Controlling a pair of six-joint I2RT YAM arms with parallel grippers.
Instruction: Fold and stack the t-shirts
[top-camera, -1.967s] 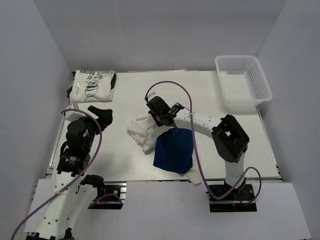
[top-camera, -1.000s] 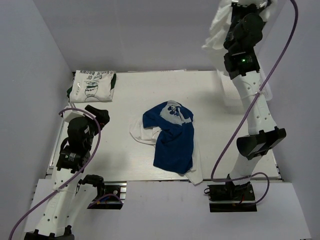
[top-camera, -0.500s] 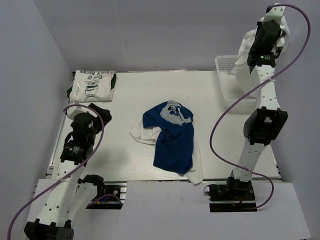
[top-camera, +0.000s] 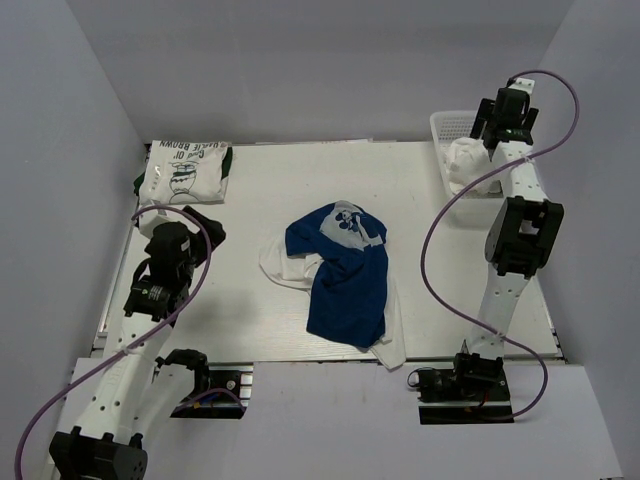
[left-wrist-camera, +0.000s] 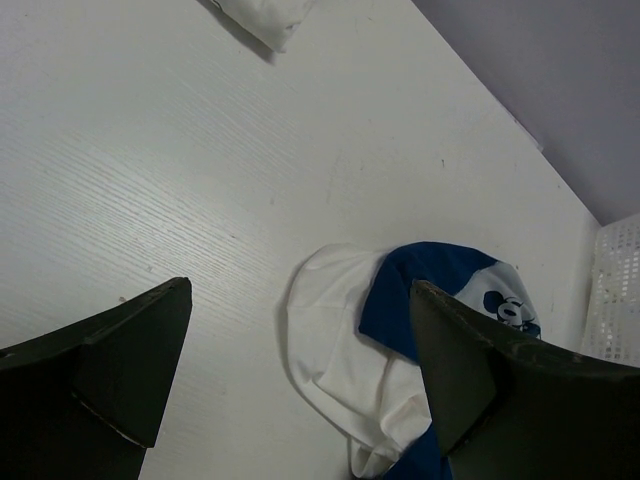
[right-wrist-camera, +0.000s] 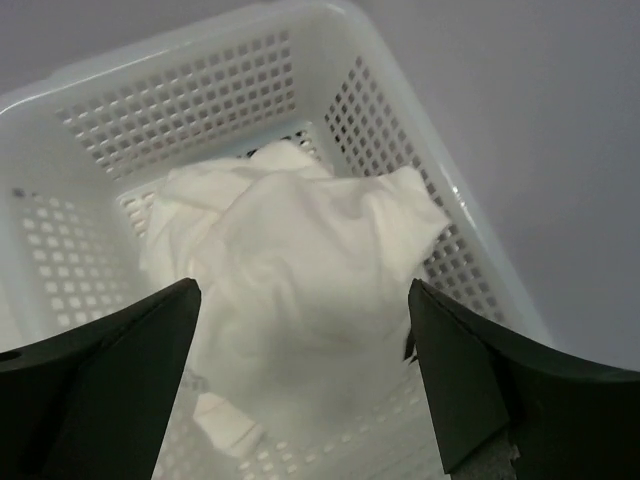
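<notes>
A crumpled white t-shirt (right-wrist-camera: 300, 250) lies loose inside the white mesh basket (right-wrist-camera: 180, 110). My right gripper (right-wrist-camera: 303, 285) hangs open just above it, with nothing between its fingers. From above, that gripper (top-camera: 486, 128) is over the basket's back corner, with the white shirt (top-camera: 464, 158) below it. A royal blue t-shirt (top-camera: 348, 285) lies spread mid-table on top of another white t-shirt (top-camera: 283, 262). A folded white t-shirt with green print (top-camera: 186, 170) sits at the far left corner. My left gripper (top-camera: 204, 224) is open and empty at the left. Its wrist view shows the blue shirt (left-wrist-camera: 440, 285) and the white one (left-wrist-camera: 335, 350) ahead.
The basket (top-camera: 447, 120) stands at the table's far right corner, partly hidden by the right arm. A corner of the folded shirt (left-wrist-camera: 262, 14) shows at the top of the left wrist view. The basket wall (left-wrist-camera: 618, 300) shows at that view's right edge.
The right arm rose from mid-table and swung over to the basket with the white shirt. Its gripper opened and the shirt now lies in the basket. The left arm barely moved.
</notes>
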